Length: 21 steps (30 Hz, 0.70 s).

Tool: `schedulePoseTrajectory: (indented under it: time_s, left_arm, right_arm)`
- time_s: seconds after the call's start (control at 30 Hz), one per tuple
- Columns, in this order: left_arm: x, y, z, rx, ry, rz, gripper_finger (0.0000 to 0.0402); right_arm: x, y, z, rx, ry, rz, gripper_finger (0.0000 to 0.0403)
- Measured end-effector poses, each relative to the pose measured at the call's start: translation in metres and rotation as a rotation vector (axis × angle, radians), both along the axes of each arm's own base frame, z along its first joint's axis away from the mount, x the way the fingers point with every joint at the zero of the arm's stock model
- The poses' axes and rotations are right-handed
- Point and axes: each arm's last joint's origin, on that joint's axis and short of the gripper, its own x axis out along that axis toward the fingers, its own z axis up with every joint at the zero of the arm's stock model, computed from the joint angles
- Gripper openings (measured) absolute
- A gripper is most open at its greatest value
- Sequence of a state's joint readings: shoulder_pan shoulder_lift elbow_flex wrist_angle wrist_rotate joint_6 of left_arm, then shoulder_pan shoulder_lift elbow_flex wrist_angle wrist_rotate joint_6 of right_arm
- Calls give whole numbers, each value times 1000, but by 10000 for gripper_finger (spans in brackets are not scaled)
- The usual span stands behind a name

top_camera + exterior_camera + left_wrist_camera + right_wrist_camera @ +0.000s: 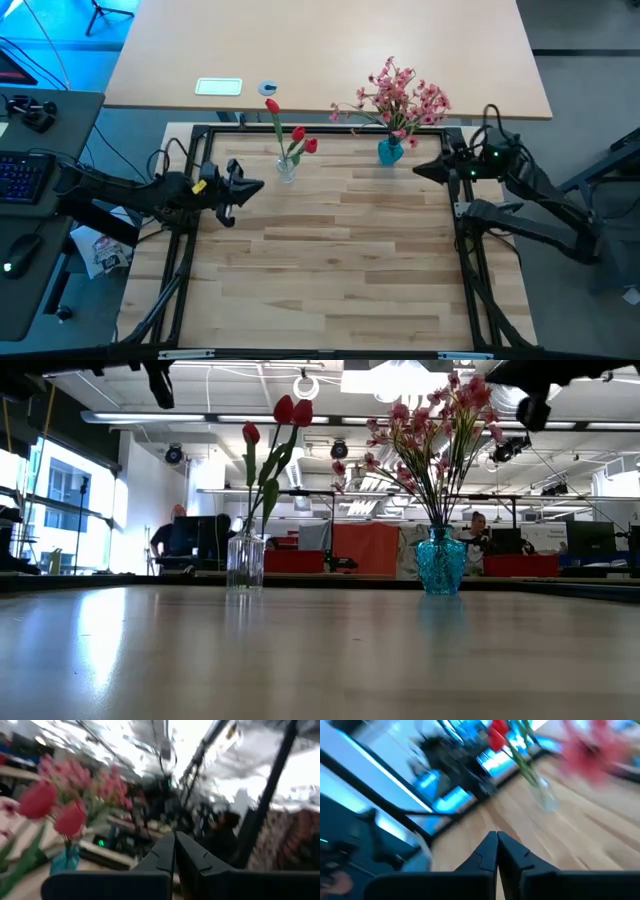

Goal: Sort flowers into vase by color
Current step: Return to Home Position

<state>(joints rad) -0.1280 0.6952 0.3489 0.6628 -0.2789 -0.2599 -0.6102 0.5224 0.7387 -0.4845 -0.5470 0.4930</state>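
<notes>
3 red tulip-like flowers [298, 134] in a clear glass vase [286, 170]; pink blossom sprays [402, 96] in a blue glass vase [390, 151].
Left gripper [260, 185] and right gripper [417, 168] hover beside the vases, each with jaws pressed together.

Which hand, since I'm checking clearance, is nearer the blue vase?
Right. The right hand is close by the blue vase; the left hand is farther off, past the clear vase.
</notes>
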Motion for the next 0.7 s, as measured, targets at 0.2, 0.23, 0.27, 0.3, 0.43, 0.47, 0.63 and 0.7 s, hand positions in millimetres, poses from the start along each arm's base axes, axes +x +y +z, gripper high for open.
schedulePoseTrajectory:
  time_s: [0.2, 0.23, 0.27, 0.3, 0.43, 0.47, 0.63, 0.7]
  left_arm:
    - [-7, 0, -6, 84, 98, -43, 0]
    - [-10, 0, -6, 99, 116, -39, 0]
    - [-12, 1, -7, 112, 130, -34, 0]
    - [-15, 2, -7, 119, 140, -30, 0]
    - [-28, 5, -11, 146, 155, -33, 0]
    - [-31, 6, -15, 144, 150, -32, 0]
    - [-43, 9, -39, 93, 127, -40, 0]
    - [-46, 10, -49, 69, 101, -42, 0]
  right_arm:
    - [28, 3, 12, -7, -114, 4, 1]
    - [33, 4, 12, -8, -109, -2, 1]
    - [37, 4, 11, -10, -104, -8, 1]
    - [42, 5, 10, -11, -96, -15, 1]
    - [58, 7, 8, -6, -102, -30, 1]
    - [62, 7, 8, -5, -111, -30, 1]
    - [75, 8, 12, -11, -175, -14, 0]
    - [77, 7, 12, -5, -185, -16, 0]
